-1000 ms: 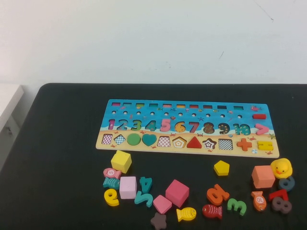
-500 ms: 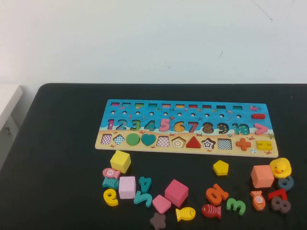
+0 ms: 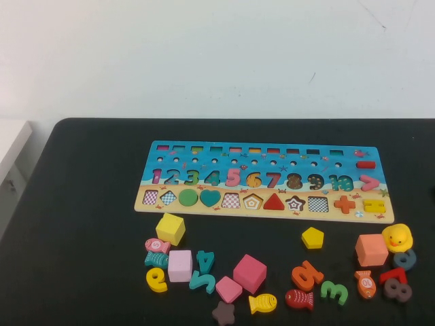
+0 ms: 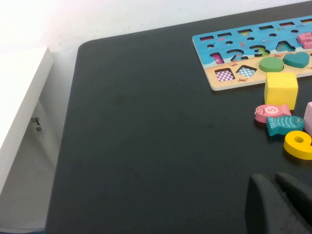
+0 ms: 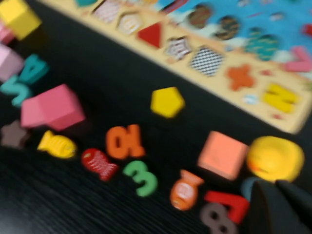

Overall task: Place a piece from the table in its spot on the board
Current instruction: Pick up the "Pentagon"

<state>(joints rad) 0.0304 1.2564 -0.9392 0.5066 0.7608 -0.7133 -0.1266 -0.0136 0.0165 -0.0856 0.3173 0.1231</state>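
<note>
Okay, your right gripper (image 5: 280, 207) sits nearer the piece (image 5: 167, 102), which lies ahead of it toward the board (image 5: 229, 63). Left gripper (image 4: 278, 204) is parked far off (can't tell either one's state).

Board (image 4: 253, 53) end on black counter (image 4: 146, 126). Yellow cube (image 4: 281, 88) just short of board's near edge; pink fish (image 4: 271, 111), teal fish (image 4: 284, 125), yellow numeral (image 4: 299, 145) just beyond cube. Left gripper (image 4: 279, 207) high over counter.

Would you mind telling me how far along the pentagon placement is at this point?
Nothing is done yet: the piece lies untouched on the table, and the board has its pentagon slot empty. Neither gripper holds anything; the left gripper and right gripper show only at their wrist views' edges. Grasping and placing remain.
</note>
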